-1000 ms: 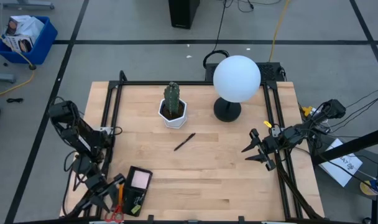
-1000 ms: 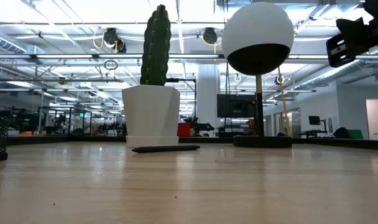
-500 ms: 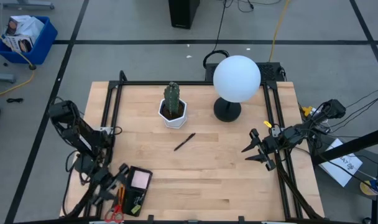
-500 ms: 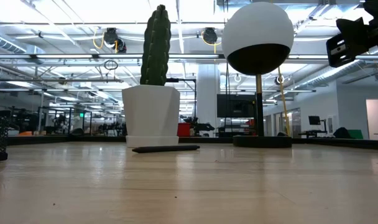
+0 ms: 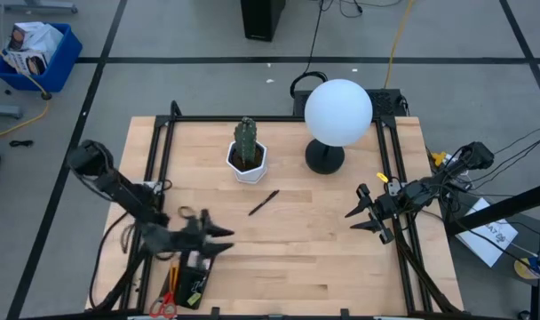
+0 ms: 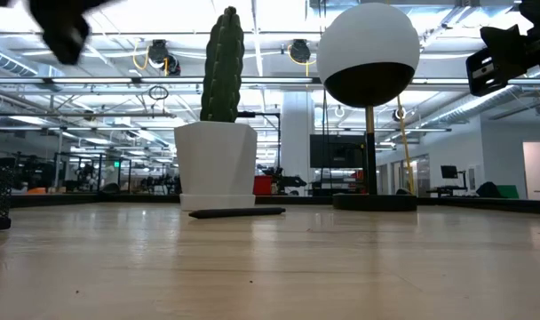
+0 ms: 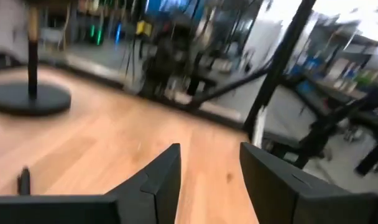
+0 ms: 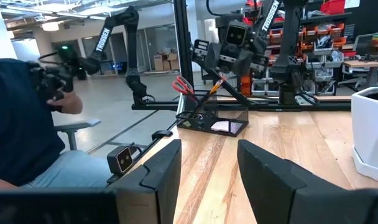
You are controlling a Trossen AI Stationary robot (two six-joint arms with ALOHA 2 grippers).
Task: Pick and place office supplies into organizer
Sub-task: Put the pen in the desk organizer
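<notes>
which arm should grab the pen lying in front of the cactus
Probably left. The left gripper is open, over the table beside the organizer, facing the pen. The right gripper, also open, waits at the table's right edge, far from the organizer.

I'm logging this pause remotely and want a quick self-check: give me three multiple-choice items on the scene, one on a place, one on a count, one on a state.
1. Where does the loose dark pen lie?
A. On the table in front of the cactus pot
B. Under the globe lamp
C. In the right gripper

2. How many pens lie loose on the bare tabletop?
A. Three
B. One
C. None

3. What state is the left gripper in?
A. Shut on scissors
B. Shut, empty
C. Open, empty, above the organizer

1 A: the high view shows it just before the pot.
2 B: only one shows.
3 C: the left wrist view shows parted fingers with nothing between.
</notes>
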